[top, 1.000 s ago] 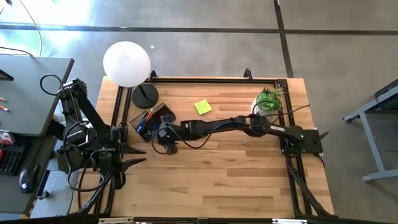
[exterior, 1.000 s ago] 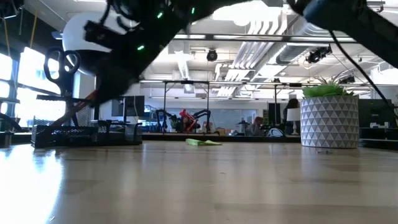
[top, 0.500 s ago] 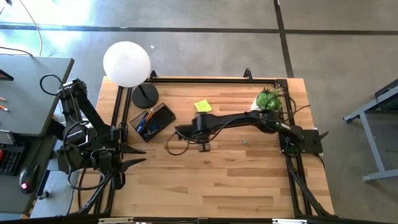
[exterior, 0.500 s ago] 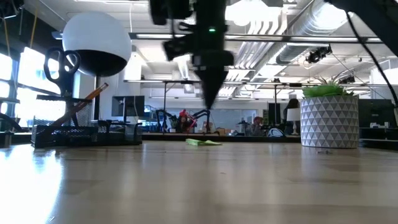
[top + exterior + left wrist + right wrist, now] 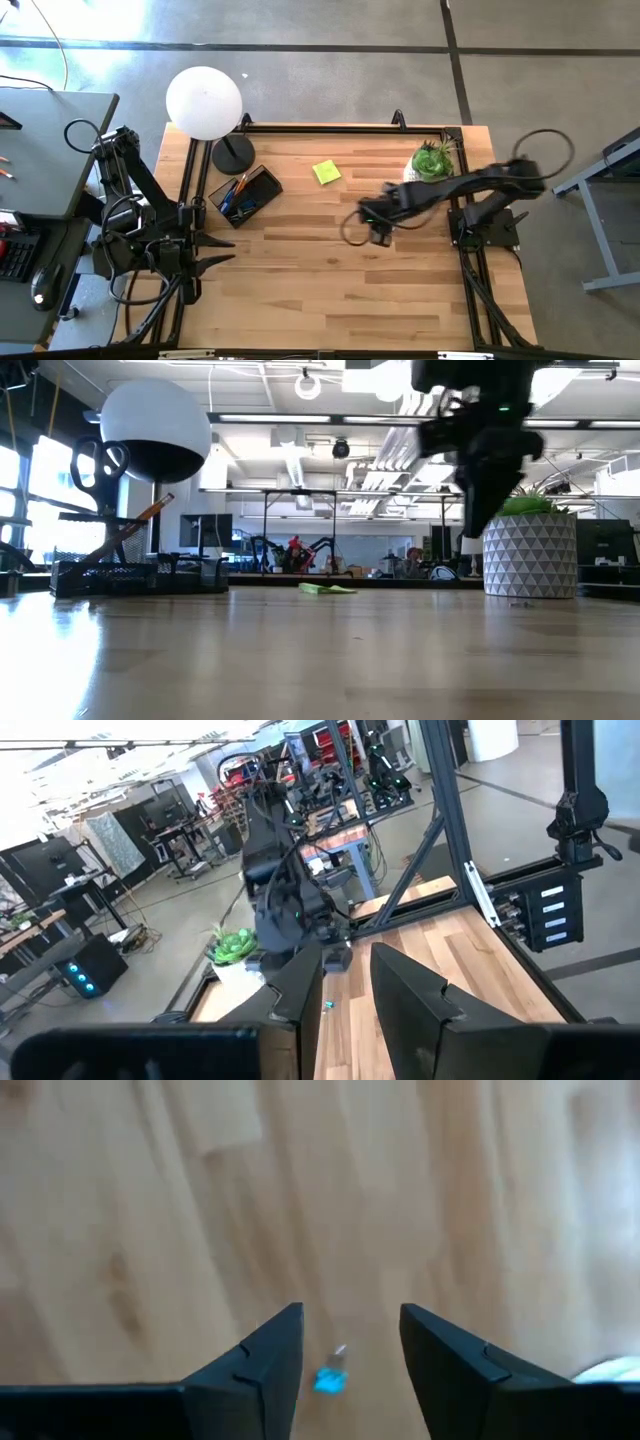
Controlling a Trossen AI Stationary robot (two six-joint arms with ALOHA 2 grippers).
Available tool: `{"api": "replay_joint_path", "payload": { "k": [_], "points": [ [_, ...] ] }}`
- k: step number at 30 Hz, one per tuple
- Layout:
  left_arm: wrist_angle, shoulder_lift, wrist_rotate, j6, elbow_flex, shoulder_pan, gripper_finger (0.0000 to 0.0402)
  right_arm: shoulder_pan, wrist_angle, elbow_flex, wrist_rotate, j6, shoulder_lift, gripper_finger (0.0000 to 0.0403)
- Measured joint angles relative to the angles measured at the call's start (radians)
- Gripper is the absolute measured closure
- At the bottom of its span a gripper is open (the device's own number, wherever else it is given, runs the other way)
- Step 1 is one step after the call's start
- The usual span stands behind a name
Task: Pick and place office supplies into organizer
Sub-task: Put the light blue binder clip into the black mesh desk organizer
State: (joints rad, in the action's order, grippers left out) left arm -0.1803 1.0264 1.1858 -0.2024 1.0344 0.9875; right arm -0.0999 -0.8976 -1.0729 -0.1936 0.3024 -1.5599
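A small blue push pin lies on the wooden table. My right gripper (image 5: pixel 350 1320) hangs open above it, pointing steeply down, clear of the table in the low view (image 5: pixel 481 528). In the high view this gripper (image 5: pixel 380 232) is right of the table's middle. The black organizer (image 5: pixel 245 193) stands at the far left with pencils and blue-handled scissors (image 5: pixel 97 465) upright in it. A yellow sticky-note pad (image 5: pixel 326 172) lies flat at the far middle. My left gripper (image 5: pixel 228 252) waits open at the table's left edge, level, with nothing between its fingers (image 5: pixel 300 990).
A white globe lamp (image 5: pixel 204 102) on a round black base (image 5: pixel 232 153) stands beside the organizer. A potted green plant (image 5: pixel 432 160) in a white pot (image 5: pixel 530 555) stands at the far right, close to my right arm. A black frame rail (image 5: pixel 340 128) runs along the far edge.
My right gripper has swept from beside the organizer toward the table's right edge, across the middle, and now hangs over the blue push pin. It has tipped from a slant to pointing steeply down. The organizer and sticky-note pad have stayed put.
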Motion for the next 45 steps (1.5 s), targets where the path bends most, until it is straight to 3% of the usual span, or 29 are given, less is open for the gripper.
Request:
{"api": "replay_joint_path", "payload": {
  "k": [5, 9, 14, 21, 27, 40, 45],
  "points": [
    [0.004, 0.0, 0.0, -0.003, 0.0, 0.0, 0.0323, -0.039, 0.146, 0.233, 0.029, 0.152, 0.18, 0.0241],
    [0.004, 0.001, -0.011, 0.002, 0.0, -0.022, 0.0323, -0.052, 0.249, 0.377, 0.045, 0.266, 0.242, 0.0242],
    [0.006, 0.02, -0.213, 0.024, 0.0, -0.167, 0.0323, -0.052, 0.295, 0.482, 0.046, 0.351, 0.252, 0.0241],
    [0.028, 0.082, -0.566, 0.051, 0.0, -0.439, 0.0323, -0.052, 0.366, 0.508, 0.03, 0.35, 0.252, 0.0244],
    [0.06, 0.17, -0.789, 0.061, 0.0, -0.632, 0.0323, -0.052, 0.387, 0.508, -0.013, 0.345, 0.252, 0.0242],
    [0.184, 0.317, -1.138, 0.104, 0.0, -0.833, 0.0323, -0.116, 0.404, 0.508, -0.093, 0.361, 0.251, 0.0252],
    [0.215, 0.362, -1.175, 0.103, 0.0, -0.846, 0.0323, -0.144, 0.464, 0.565, -0.103, 0.376, 0.251, 0.0261]
  ]
}}
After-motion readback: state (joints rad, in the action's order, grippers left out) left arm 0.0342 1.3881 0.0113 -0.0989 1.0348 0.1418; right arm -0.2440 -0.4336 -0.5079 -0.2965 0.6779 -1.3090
